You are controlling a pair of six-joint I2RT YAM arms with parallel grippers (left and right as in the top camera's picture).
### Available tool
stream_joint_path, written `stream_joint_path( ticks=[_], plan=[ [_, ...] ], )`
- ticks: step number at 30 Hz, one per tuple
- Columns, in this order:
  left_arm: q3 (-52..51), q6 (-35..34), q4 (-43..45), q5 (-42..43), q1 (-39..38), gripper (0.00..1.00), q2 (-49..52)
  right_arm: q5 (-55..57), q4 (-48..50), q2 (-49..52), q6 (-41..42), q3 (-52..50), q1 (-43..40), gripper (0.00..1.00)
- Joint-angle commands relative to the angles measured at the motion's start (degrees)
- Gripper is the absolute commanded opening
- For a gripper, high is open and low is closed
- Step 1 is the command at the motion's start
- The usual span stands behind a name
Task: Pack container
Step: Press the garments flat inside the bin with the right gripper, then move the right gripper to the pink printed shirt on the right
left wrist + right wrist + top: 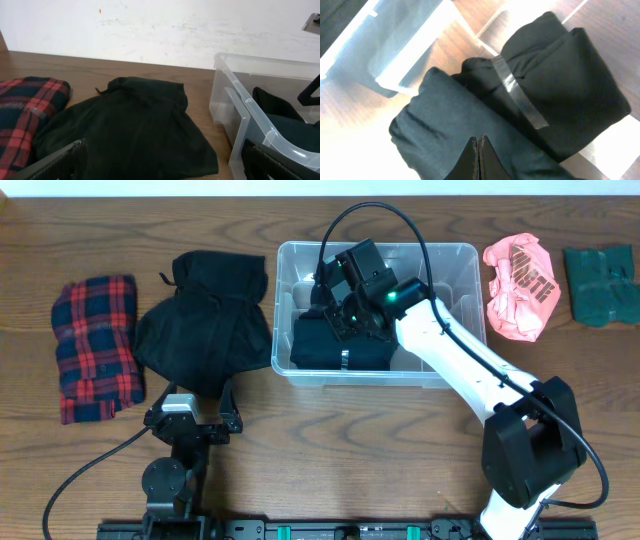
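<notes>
Treat the container, mid-table between a black garment and a pink garment, as light, stiff and slick, gripping its thick rim, with right gripper closed tip-to-tip over folded dark clothes inside, left gripper spread wide, empty.

overhead: bright, even light, sharp, soft shadows on tabletop | left wrist: pale washed wall, black cloth lacks detail | right wrist: overexposed glare through container, fingers sharp
</notes>
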Motion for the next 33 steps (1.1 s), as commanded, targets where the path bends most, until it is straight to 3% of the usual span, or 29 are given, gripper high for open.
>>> stream_joint_path(
  ticks=[1,15,24,33],
  plan=[
    [-0.8,0.1,-2.1,0.4,-0.2,0.98,-0.3,-1.1,-0.6,0.2,-0.9,0.6,1.9,0.01],
    [-0.8,0.1,-2.1,0.4,-0.2,0.98,-0.3,0.2,-1.7,10.5,-0.9,0.6,3.8,0.01],
    [-0.8,0.1,-2.1,0.4,-0.2,0.98,-0.3,0.5,-5.5,0.3,-0.9,7.1,2.5,0.05],
    [-0.8,0.1,-2.1,0.4,-0.2,0.98,-0.3,12.7,-9.5,-14.7,1.1,8.4,-6.1,0.11]
  ],
)
